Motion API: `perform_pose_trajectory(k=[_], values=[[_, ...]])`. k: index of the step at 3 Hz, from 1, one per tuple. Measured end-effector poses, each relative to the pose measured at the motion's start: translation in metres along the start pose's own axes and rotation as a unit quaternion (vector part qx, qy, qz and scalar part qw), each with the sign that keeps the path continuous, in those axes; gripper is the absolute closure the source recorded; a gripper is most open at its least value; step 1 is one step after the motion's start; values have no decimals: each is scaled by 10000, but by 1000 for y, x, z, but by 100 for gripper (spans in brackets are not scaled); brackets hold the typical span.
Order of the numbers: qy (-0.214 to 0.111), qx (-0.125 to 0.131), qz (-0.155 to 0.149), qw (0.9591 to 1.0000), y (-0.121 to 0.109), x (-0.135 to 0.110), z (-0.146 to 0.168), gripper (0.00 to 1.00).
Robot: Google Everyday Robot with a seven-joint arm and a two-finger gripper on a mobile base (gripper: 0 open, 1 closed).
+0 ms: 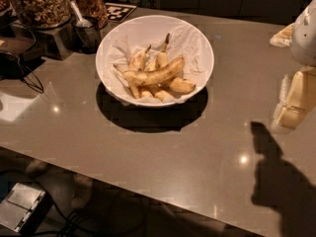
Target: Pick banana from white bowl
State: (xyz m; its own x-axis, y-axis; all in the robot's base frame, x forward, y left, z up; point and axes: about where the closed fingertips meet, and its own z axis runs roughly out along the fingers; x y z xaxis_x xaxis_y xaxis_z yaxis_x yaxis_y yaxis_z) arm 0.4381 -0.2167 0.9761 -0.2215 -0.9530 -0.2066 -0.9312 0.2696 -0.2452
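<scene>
The white bowl [201, 43], wide and lined with crumpled white paper, stands on the grey counter at the upper middle. Several bananas lie in it. The banana [158, 74], the longest, yellow with brown speckles, lies crosswise on top of the others, its thin stem pointing left. My gripper [290, 107] hangs at the far right edge of the view, above the counter and well to the right of the bowl, a little nearer than it. It holds nothing that I can see.
Glass jars of nuts [39, 4] stand at the back left, with a metal cup and spoon [86, 29] beside them. Dark cables [24, 78] lie at the left. The counter's front edge [148, 191] runs diagonally. A grey box [19, 206] lies on the floor.
</scene>
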Motion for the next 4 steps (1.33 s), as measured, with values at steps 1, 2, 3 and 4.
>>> perform_pose_trajectory(k=[1, 2, 3, 4], values=[[-1, 11, -4, 10000, 0, -1, -1, 0], [42, 68, -373, 9993, -6, -23, -4, 0], [89, 85, -842, 9964, -14, -48, -4, 0], [67, 95, -1387, 9903, -10, -66, -10, 0]])
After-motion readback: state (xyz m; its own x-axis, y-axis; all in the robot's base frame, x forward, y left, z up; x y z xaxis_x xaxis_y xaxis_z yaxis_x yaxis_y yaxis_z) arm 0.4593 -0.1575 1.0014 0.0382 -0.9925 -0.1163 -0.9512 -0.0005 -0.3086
